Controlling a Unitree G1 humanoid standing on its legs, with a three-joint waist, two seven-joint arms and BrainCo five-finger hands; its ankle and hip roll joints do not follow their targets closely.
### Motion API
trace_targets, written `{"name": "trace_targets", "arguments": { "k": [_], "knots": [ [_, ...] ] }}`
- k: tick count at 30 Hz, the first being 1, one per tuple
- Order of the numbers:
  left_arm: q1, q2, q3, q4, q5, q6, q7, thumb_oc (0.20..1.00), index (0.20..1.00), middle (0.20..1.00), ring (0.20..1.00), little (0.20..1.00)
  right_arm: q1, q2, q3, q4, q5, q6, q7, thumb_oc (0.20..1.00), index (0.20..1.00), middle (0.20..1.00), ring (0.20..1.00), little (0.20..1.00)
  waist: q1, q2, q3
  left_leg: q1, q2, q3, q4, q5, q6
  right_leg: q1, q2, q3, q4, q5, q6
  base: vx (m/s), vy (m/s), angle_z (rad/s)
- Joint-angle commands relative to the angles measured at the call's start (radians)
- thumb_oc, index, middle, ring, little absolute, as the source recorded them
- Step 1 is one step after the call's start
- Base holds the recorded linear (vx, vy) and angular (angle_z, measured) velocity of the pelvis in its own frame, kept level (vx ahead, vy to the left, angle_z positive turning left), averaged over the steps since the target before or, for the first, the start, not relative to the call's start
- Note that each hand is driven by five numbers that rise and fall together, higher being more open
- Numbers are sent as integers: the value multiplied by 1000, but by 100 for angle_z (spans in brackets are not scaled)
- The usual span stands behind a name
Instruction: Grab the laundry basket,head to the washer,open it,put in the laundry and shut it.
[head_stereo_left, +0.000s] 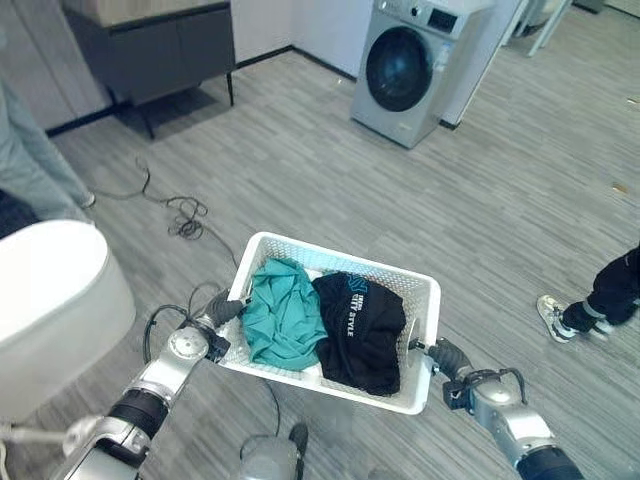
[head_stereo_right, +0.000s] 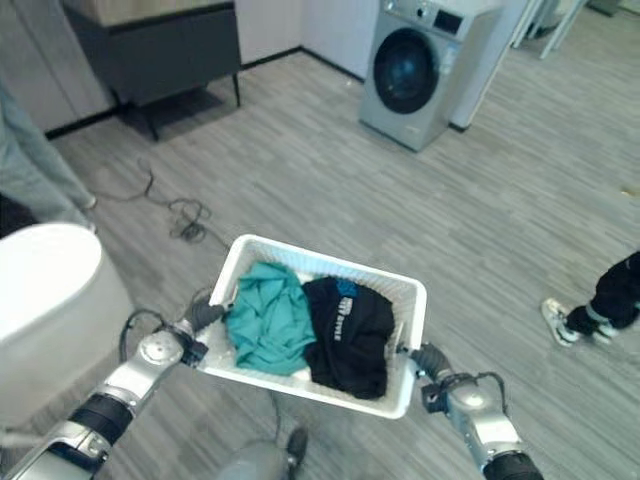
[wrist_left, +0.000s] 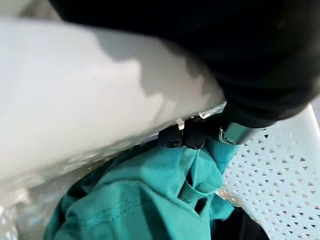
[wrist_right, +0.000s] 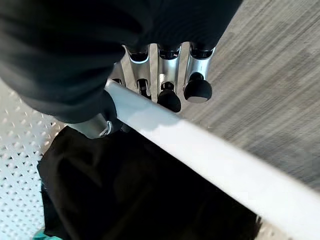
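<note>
Laundry basket (head_stereo_left: 425, 290) hangs between both hands, carried level so the teal shirt (head_stereo_left: 285, 310) and black shirt (head_stereo_left: 362, 330) stay in. Right robot hand (wrist_right: 167, 75) curls round its rim; left robot hand (head_stereo_left: 225, 310) seemingly likewise. Washer (head_stereo_left: 405, 65) stands well ahead.

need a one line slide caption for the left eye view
Both hands, left and right, carry a white basket of teal and black clothes toward the washer.
</note>
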Motion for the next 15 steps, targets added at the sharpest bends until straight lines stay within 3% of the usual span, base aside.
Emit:
{"name": "trace_targets", "arguments": {
  "k": [1,2,3,4,5,6,7,8,11,12,13,14,15],
  "knots": [
    [-17,-24,6,-19,-25,-51,-14,200,200,200,200,200,-41,-12,-64,-75,84,-126,94,200,200,200,200,200,-40,45,-60,22,93,13,-15,-118,-49,-88,62,-22,-294,198,27,423,-117,14],
    [-22,-30,5,-13,-23,-54,-16,200,200,200,200,200,-36,-20,-73,-69,86,-127,91,200,200,200,200,200,-55,43,-57,49,93,4,-20,-144,-64,-106,70,-22,-464,201,31,406,-157,20],
    [-24,-32,3,-15,-20,-58,-19,200,200,200,200,200,-29,-24,-79,-71,85,-125,91,200,200,200,200,200,-59,38,-58,54,85,1,-18,-158,-71,-102,64,-14,-552,205,37,282,-119,47],
    [-23,-33,3,-15,-20,-58,-19,200,200,200,200,200,-28,-25,-79,-71,85,-125,92,200,200,200,200,200,-59,41,-57,56,88,0,-17,-160,-72,-94,68,-17,-561,209,36,401,-166,57],
    [-43,-51,-3,6,-7,-67,-10,200,200,200,200,200,-25,-28,-85,-63,89,-125,90,200,200,200,200,200,-75,33,-54,81,85,-19,-3,-206,-86,-117,83,75,-749,265,60,474,-184,50],
    [-51,-60,-5,14,-4,-70,-8,200,200,200,200,200,-21,-29,-93,-62,91,-124,89,200,200,200,200,200,-90,30,-52,99,86,-32,14,-226,-93,-158,71,123,-810,296,77,480,-181,44],
    [-52,-61,-5,15,-4,-71,-8,200,200,200,200,200,-20,-30,-93,-63,91,-124,89,200,200,200,200,200,-87,36,-52,100,91,-30,18,-233,-93,-153,78,123,-817,299,77,463,-185,27],
    [-63,-68,-10,23,9,-78,-4,200,200,200,200,200,-12,-30,-98,-70,88,-121,94,200,200,200,200,200,-98,41,-48,137,102,-31,36,-265,-105,-178,66,108,-891,327,98,440,-198,32],
    [-63,-77,-11,41,25,-80,-6,200,200,200,200,200,-11,-25,-94,-60,79,-124,96,200,200,200,200,200,-109,43,-60,185,118,-34,42,-273,-120,-175,61,65,-891,343,103,499,-256,19],
    [-58,-79,-16,48,23,-86,-13,200,200,200,200,200,-5,-29,-94,-51,76,-122,100,200,200,200,200,200,-120,38,-90,237,149,-36,38,-273,-144,-155,65,48,-846,366,95,585,-338,32],
    [-62,-88,-25,54,24,-88,-9,200,200,200,200,200,-7,-34,-88,-50,71,-124,99,200,200,200,200,200,-128,47,-105,245,174,-40,59,-253,-157,-150,78,49,-817,371,82,891,-566,40],
    [-57,-93,-30,54,16,-91,-10,200,200,200,200,200,-11,-39,-80,-49,73,-126,102,200,200,200,200,200,-142,62,-123,229,213,-40,143,-162,-178,-128,114,47,-775,349,58,485,-329,28],
    [-56,-93,-29,53,16,-91,-10,200,200,200,200,200,-11,-39,-79,-49,73,-126,102,200,200,200,200,200,-145,64,-124,226,215,-42,146,-164,-179,-129,115,44,-774,348,58,479,-374,48]
  ]
}}
